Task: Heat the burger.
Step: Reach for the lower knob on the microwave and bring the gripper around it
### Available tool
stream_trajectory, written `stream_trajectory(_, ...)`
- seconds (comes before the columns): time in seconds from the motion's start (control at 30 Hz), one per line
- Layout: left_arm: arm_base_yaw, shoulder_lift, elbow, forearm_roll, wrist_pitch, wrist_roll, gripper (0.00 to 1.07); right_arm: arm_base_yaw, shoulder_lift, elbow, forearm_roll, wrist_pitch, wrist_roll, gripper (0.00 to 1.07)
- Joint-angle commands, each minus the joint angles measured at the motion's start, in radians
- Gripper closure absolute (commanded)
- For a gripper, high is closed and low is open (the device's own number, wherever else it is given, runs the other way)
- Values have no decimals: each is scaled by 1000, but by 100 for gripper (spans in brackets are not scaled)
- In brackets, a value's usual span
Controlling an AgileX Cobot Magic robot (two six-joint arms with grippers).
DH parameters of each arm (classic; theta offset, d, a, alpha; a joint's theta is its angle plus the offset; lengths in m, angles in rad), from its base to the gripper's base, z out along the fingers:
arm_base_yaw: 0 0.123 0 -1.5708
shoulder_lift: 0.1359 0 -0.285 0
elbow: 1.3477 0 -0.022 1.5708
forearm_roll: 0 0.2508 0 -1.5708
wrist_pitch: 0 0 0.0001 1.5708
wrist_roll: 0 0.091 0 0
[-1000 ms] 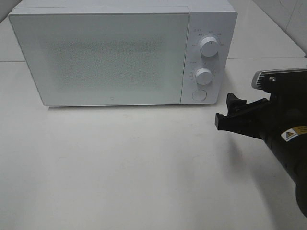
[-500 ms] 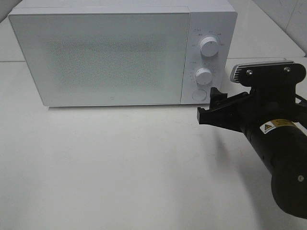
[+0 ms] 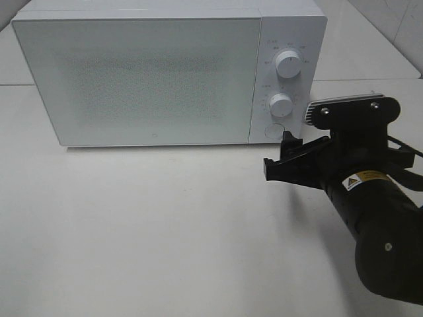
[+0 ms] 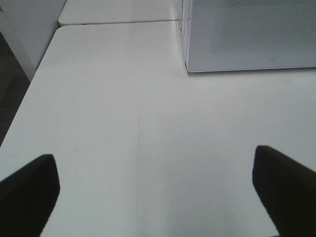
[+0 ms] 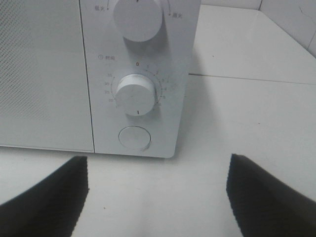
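the burger shows in none of the views, and the closed speckled door (image 3: 139, 79) of the white box-shaped microwave oven (image 3: 291, 26) lets nothing be seen behind it. the flat white worktop (image 3: 132, 231) lies bare and wide in front of the oven, out to the near edge. in the left wrist view its side edge drops to dark floor. the black right pincer (image 3: 277, 153) hangs just in front of the control panel's lower corner, near the round white push button (image 5: 134, 138) under the lower white timer dial (image 5: 134, 94) — jaws wide apart, holding and touching nothing. the left pincer (image 4: 155, 192) is spread fully over bare worktop — empty.
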Motion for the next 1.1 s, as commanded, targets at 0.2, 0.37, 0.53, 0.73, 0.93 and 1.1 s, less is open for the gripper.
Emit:
stream_trajectory(0.2,1,-22,3,0,2,1,7,-38,89,-115,-8,-153,-2,31)
stream_trajectory(0.37,1,-22,3,0,2,1,7,-87,132,-177,-23,-153,-1,31)
stream_trajectory(0.53,1,-22,3,0,2,1,7,-113,177,-230,-68,-153,1,31)
stream_trajectory(0.73,1,-22,3,0,2,1,7,-123,240,-318,-60,-176,1,31)
stream_trajectory(0.93,1,-22,3,0,2,1,7,-135,295,-383,-44,-183,0,33)
stream_trajectory(1.1,1,-20,3,1,2,1,7,-151,321,-427,-32,-186,0,33)
